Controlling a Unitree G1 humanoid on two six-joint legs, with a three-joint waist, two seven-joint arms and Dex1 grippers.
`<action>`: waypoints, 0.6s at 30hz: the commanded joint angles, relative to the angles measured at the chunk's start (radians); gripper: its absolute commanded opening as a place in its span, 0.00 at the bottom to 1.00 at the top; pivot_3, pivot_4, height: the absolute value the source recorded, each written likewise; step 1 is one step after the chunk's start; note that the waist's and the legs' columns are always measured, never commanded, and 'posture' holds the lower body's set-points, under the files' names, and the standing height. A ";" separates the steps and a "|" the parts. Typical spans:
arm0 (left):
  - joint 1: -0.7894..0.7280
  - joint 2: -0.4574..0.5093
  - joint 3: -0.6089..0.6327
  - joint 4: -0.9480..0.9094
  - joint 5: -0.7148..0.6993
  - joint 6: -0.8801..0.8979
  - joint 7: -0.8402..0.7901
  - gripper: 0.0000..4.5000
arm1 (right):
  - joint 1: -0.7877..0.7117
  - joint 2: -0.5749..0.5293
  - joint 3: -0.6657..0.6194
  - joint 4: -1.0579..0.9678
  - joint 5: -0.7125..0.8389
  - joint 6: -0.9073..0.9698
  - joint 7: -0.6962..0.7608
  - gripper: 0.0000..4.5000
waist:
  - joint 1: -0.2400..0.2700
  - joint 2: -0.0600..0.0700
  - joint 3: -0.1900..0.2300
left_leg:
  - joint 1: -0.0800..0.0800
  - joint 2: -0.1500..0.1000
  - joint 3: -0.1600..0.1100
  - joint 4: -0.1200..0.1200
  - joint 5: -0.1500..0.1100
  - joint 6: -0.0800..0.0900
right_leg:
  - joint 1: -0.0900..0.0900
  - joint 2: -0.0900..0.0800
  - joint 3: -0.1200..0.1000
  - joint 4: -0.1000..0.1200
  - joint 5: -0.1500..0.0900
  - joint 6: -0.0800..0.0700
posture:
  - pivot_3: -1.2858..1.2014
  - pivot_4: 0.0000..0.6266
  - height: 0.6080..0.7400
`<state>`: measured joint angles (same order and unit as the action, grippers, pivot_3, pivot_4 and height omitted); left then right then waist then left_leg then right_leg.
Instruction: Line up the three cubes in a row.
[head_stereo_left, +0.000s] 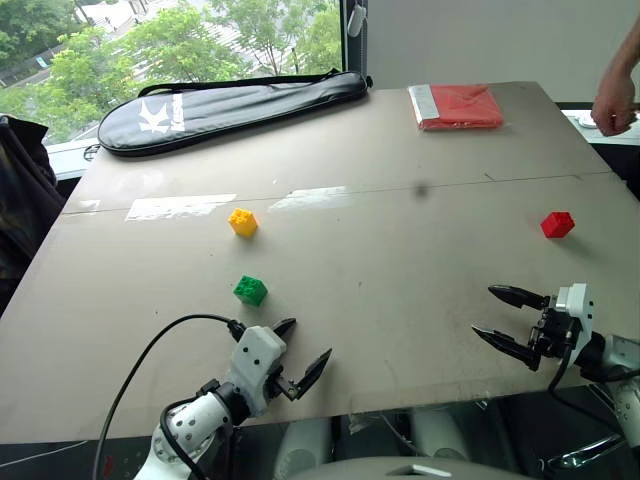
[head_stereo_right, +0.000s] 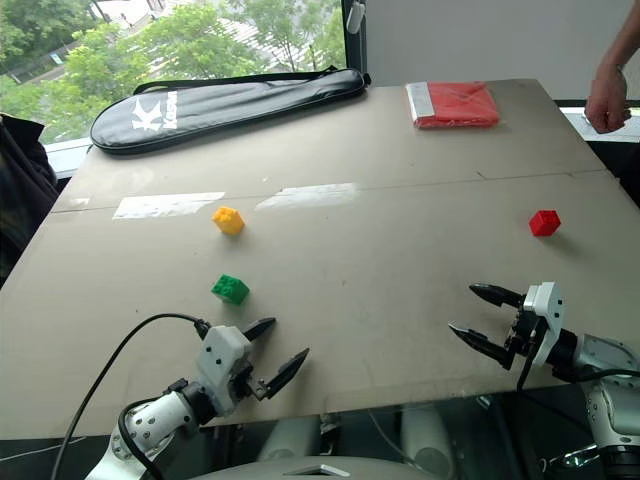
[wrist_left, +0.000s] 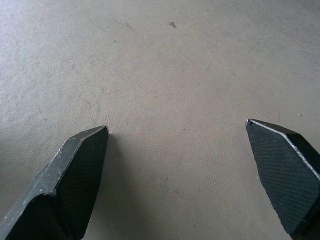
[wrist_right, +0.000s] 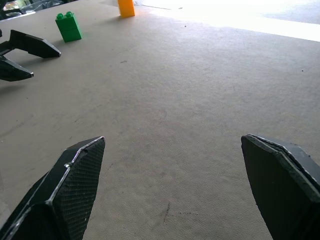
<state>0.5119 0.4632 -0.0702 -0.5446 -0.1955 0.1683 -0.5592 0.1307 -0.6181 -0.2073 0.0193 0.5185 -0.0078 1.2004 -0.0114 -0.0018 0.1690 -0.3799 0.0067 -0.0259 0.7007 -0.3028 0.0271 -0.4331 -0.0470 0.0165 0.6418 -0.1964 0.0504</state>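
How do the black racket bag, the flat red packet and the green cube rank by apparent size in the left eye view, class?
1. Black racket bag, largest by far.
2. Flat red packet.
3. Green cube, smallest, though nearest the camera.

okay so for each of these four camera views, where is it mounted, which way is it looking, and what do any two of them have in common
Left eye: on the head, looking forward and down at the table; both grippers show, left gripper, right gripper.
Right eye: its stereo twin, same scene.
Left wrist: along the left gripper's open fingers at bare table.
Right wrist: along the right gripper, open, across the table.
Shared: right wrist and eye views both show the green cube and yellow cube.
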 joint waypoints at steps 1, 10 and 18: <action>0.003 -0.006 -0.034 0.018 -0.001 0.024 -0.007 1.00 | 0.007 -0.004 -0.018 -0.042 0.015 -0.006 -0.003 1.00 | 0.000 0.000 0.000 | 0.000 0.000 0.000 0.000 0.000 0.000 | 0.000 0.000 0.000 0.000 0.000 0.000 | 0.52 0.24 0.70; -0.034 -0.004 -0.035 0.031 -0.022 0.035 -0.026 1.00 | 0.032 0.002 -0.020 -0.086 0.019 0.007 -0.040 1.00 | 0.003 0.000 0.000 | 0.000 0.000 0.000 0.000 0.000 0.000 | 0.000 0.000 0.000 0.000 0.000 0.000 | 0.52 0.24 0.70; -0.039 -0.002 -0.032 0.032 -0.022 0.040 -0.031 1.00 | 0.040 0.005 -0.019 -0.087 0.020 0.003 -0.048 1.00 | 0.003 0.000 0.000 | 0.000 0.000 0.000 0.000 0.000 0.000 | 0.000 0.000 0.000 0.000 0.000 0.000 | 0.52 0.24 0.70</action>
<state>0.4649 0.4576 -0.0854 -0.5326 -0.2018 0.1893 -0.5754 0.1687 -0.6151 -0.2074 -0.0360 0.5198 -0.0016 1.1515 -0.0085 -0.0023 0.1695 -0.3801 0.0066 -0.0264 0.7008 -0.3027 0.0271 -0.4330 -0.0471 0.0162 0.6419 -0.1964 0.0504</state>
